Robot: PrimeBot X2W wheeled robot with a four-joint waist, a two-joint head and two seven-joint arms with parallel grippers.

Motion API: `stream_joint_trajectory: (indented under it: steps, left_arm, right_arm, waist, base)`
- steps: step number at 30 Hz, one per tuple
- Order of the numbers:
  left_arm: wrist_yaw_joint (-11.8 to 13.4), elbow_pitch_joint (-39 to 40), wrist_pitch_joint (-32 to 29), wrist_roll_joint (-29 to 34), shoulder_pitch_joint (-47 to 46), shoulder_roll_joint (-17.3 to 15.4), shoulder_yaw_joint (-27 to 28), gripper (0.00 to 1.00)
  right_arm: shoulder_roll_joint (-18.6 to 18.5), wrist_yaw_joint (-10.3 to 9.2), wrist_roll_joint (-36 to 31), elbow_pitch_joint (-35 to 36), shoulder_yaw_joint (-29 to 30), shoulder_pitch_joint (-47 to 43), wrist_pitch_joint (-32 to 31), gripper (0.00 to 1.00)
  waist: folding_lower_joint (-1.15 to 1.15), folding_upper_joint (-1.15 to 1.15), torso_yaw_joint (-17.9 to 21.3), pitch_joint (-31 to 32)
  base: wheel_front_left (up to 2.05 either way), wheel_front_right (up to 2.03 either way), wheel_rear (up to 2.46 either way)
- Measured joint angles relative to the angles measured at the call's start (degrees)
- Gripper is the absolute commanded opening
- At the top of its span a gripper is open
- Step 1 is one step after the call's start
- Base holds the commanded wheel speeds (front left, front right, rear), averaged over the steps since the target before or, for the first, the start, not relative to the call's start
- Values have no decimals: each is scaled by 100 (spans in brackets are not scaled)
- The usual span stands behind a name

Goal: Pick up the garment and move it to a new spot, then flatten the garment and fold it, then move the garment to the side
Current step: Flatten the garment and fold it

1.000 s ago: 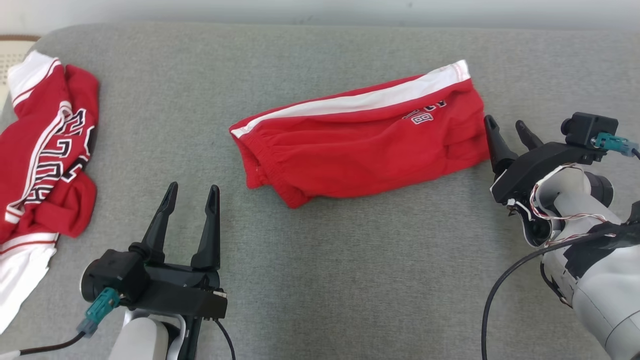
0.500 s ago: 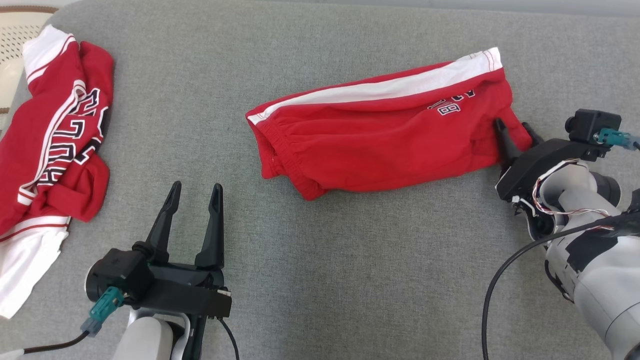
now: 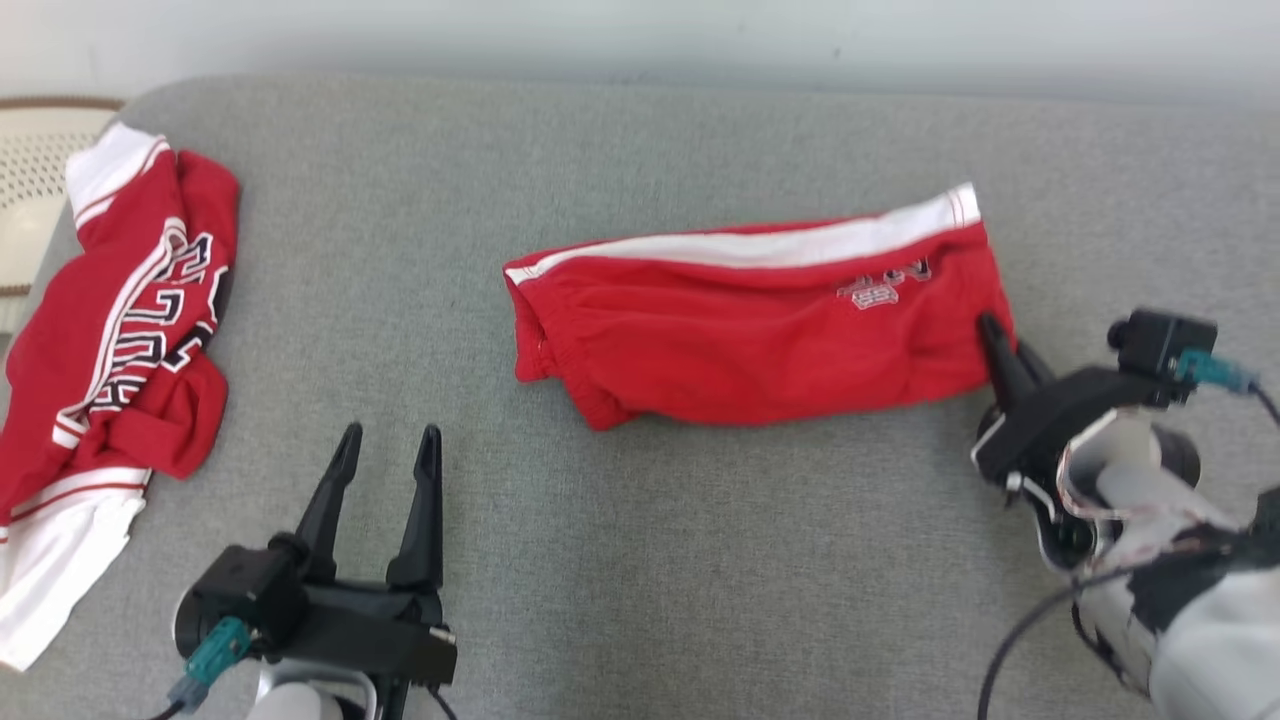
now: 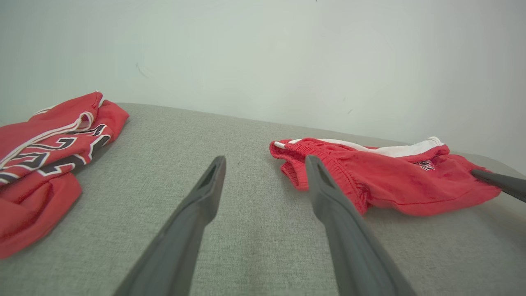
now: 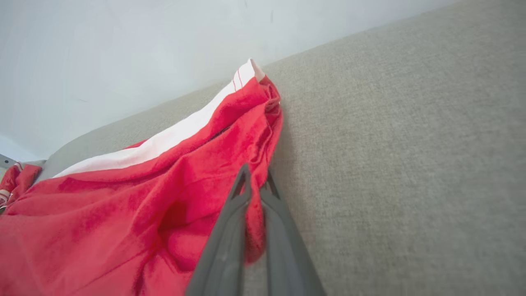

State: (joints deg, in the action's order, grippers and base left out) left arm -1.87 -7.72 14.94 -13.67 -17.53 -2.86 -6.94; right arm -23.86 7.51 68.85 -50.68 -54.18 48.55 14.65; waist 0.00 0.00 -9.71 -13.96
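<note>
The garment (image 3: 750, 320) is a pair of red shorts with a white side stripe, lying lengthwise across the middle of the grey cushion (image 3: 700, 560). My right gripper (image 3: 1002, 345) is shut on the garment's right edge. In the right wrist view a fold of the red garment (image 5: 123, 205) is pinched between the closed fingers of the right gripper (image 5: 254, 183). My left gripper (image 3: 390, 435) stands open at the lower left, empty and short of the waistband end. The left wrist view shows the left gripper (image 4: 265, 160) with the garment (image 4: 390, 181) ahead to its right.
A second red and white jersey (image 3: 120, 320) lies crumpled at the cushion's left end, also in the left wrist view as the jersey (image 4: 41, 144). A pale woven object (image 3: 30, 170) sits beyond the far left corner. A pale wall (image 4: 263, 53) backs the cushion.
My right gripper has gone from open beside the garment's right edge to shut on that edge. The head camera has shifted. The left gripper has stayed open in place.
</note>
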Motion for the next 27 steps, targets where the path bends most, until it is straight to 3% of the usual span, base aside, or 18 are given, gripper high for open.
stream_joint_trajectory:
  steps: [12,25,26,27]
  left_arm:
    - [-10,22,0,-34,571,0,158,100]
    - [4,205,0,-33,861,0,232,100]
    - [4,219,0,-33,885,0,233,100]
    - [9,227,0,-31,906,1,233,100]
  right_arm:
    - [-411,0,-57,1361,363,-1636,49,0]
    - [-400,0,-360,1630,918,-2696,-4,0]
    - [-389,0,-416,1597,966,-2706,-2,30]
    - [-378,0,-456,1584,1016,-2705,-1,75]
  waist:
    - [-1,0,284,604]
    - [-1,0,514,897]
    - [-1,0,523,905]
    - [0,0,530,908]
  base:
    - [0,0,0]
    - [0,0,0]
    - [0,0,0]
    - [0,0,0]
